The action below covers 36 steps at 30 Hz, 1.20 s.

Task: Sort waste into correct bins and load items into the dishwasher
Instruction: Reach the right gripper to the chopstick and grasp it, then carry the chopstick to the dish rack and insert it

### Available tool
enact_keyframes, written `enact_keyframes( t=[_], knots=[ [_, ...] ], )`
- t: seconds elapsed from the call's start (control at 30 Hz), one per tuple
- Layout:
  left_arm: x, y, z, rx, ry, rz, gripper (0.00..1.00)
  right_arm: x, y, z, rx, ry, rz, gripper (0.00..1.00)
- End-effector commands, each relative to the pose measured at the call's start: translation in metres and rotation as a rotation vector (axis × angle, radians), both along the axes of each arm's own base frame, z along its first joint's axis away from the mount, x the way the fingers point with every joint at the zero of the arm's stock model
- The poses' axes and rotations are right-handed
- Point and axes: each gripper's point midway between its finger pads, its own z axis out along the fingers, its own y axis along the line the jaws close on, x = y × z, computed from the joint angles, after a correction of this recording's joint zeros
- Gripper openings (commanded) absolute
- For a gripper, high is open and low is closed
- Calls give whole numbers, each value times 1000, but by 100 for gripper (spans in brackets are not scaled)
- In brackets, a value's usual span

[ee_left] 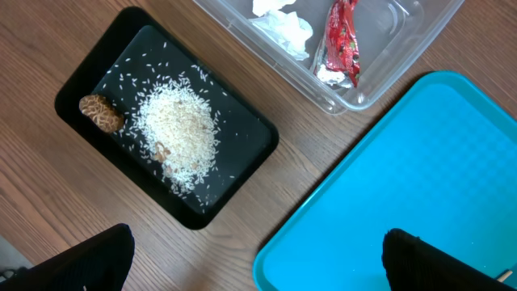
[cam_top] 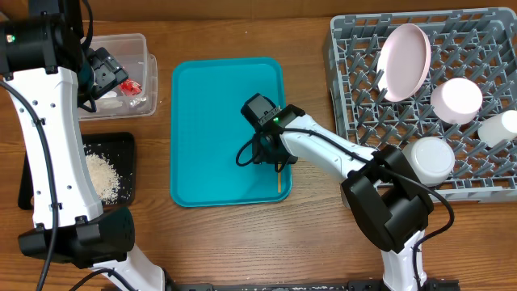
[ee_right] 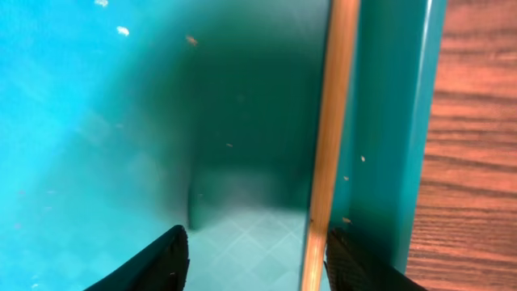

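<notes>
Wide-open left gripper (ee_left: 258,263); right gripper (ee_right: 258,263) pointing down, jaws apart.

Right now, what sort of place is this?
Probably a tabletop dish-clearing mock-up, not a real kitchen: a grey dish rack with a plate and bowls, a teal tray, a black tray of rice.

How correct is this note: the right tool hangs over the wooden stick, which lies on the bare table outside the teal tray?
One thing is wrong: the wooden stick lies inside the teal tray, along its wall, not on the table. The right wrist view shows this. The right tool does hang over it.
</notes>
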Motion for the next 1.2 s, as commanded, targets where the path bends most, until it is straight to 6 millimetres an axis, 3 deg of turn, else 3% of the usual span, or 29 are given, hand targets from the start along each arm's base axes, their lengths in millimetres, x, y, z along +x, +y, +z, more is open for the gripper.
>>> enact_keyframes(
  t=[0.0, 0.1, 0.2, 0.3, 0.4, 0.53, 0.7, 0.87, 0.97, 1.07, 1.17],
  knots=[
    [-4, -2, 5, -5, -15, 9, 100, -7, -9, -12, -26, 14, -38, 56],
    [-4, -2, 5, -5, -15, 9, 100, -14, -14, -20, -38, 28, -41, 54],
    [-4, -2, 5, -5, -16, 9, 100, -17, -16, -22, -46, 38, -41, 43],
    [-4, -2, 5, -5, -16, 9, 100, -16, -16, -21, -45, 39, -59, 30],
    [-4, -2, 5, -5, -15, 9, 100, -15, -15, -17, -43, 41, -71, 7],
    [-4, -2, 5, -5, -16, 9, 100, -8, -10, 0, -38, 35, -71, 4],
    [-4, -2, 5, -5, -16, 9, 100, 10, 1, 42, -17, 6, -61, 4],
    [-4, -2, 5, -5, -15, 9, 100, 39, -7, 107, 10, -47, -43, 4],
    [-4, -2, 5, -5, -15, 9, 100, 66, -33, 147, 0, -119, -66, 4],
    [-4, -2, 5, -5, -15, 9, 100, 92, -74, 181, -21, -186, -112, 4],
    [-4, -2, 5, -5, -16, 9, 100, 113, -120, 203, -28, -224, -135, 4]
  ],
)
